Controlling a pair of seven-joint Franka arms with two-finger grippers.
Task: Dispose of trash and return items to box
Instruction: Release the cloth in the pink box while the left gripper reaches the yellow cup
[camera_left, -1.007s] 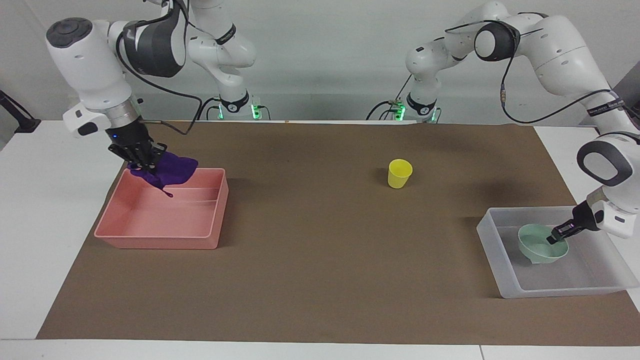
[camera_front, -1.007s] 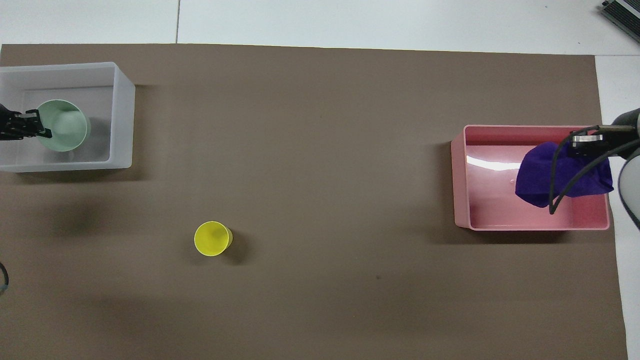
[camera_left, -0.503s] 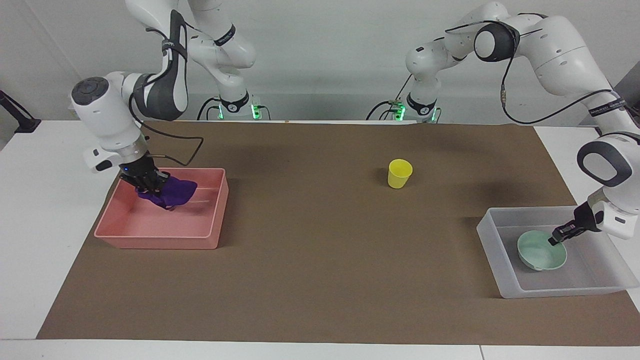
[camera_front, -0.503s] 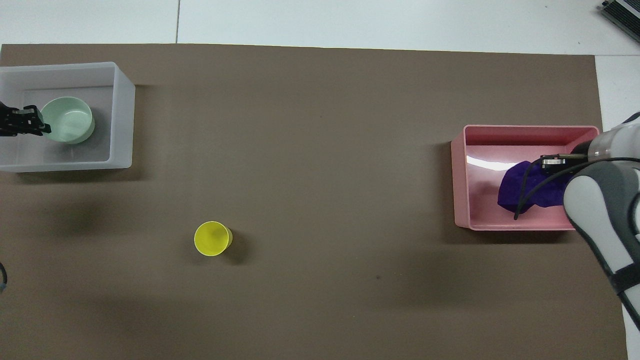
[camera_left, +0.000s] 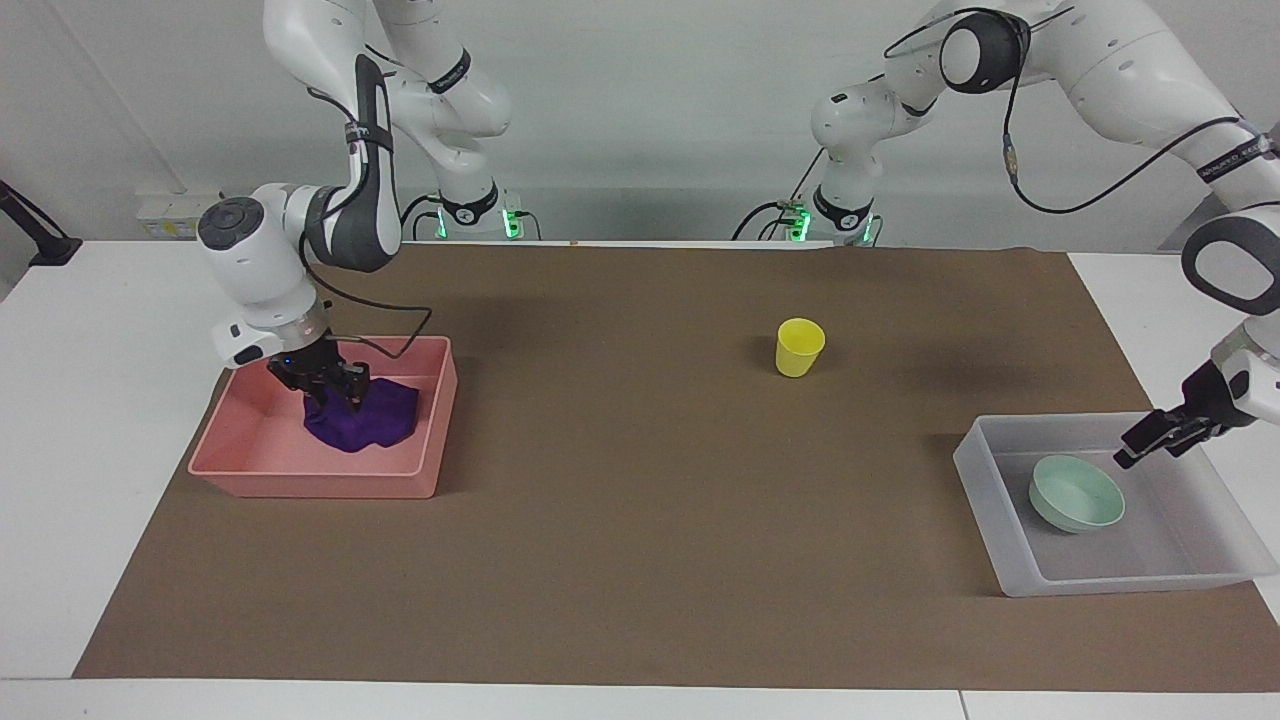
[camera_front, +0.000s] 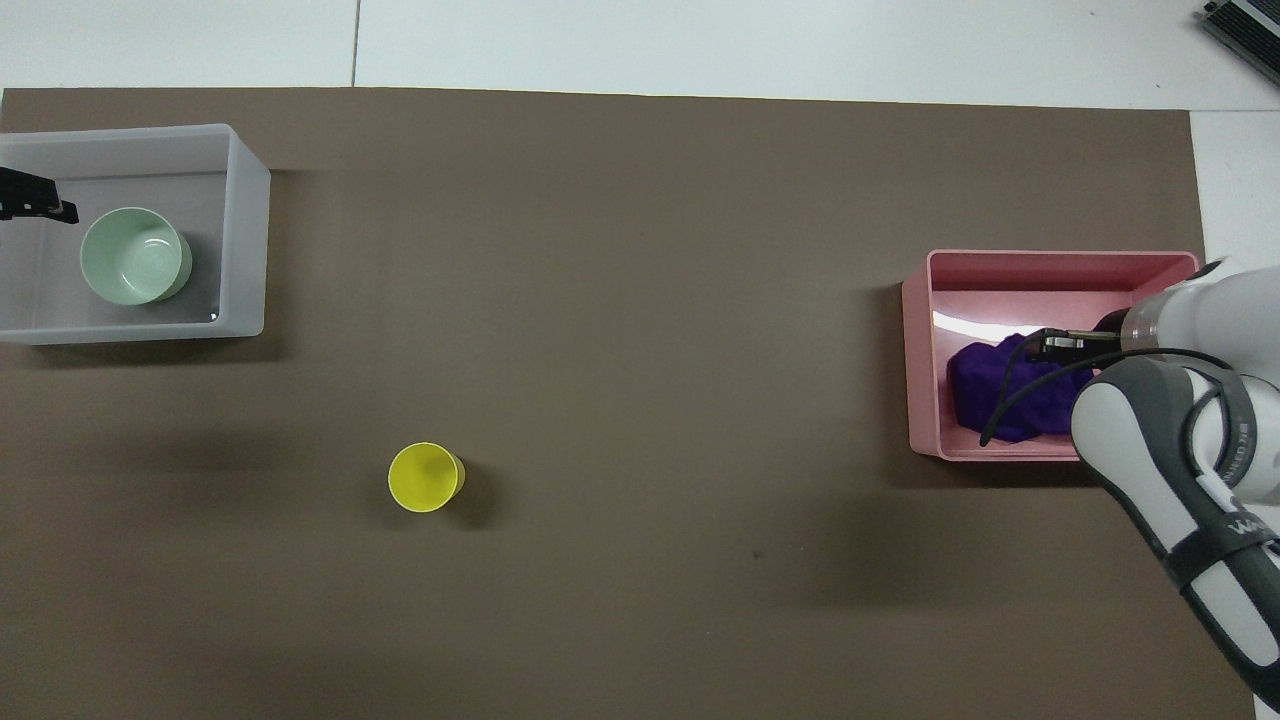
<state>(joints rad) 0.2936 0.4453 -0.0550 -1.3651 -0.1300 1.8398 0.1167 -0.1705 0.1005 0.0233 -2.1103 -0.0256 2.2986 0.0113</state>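
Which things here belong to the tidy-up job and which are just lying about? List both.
Part of the job:
purple rag
pink bin
green bowl
yellow cup
clear box

Just lying about:
brown mat

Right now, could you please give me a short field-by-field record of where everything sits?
purple rag: lying in the pink bin
right tool: low in the pink bin, on the rag
mint-green bowl: upright in the translucent box
left tool: over the box, clear of the bowl
yellow cup: upright on the brown mat, outside both bins
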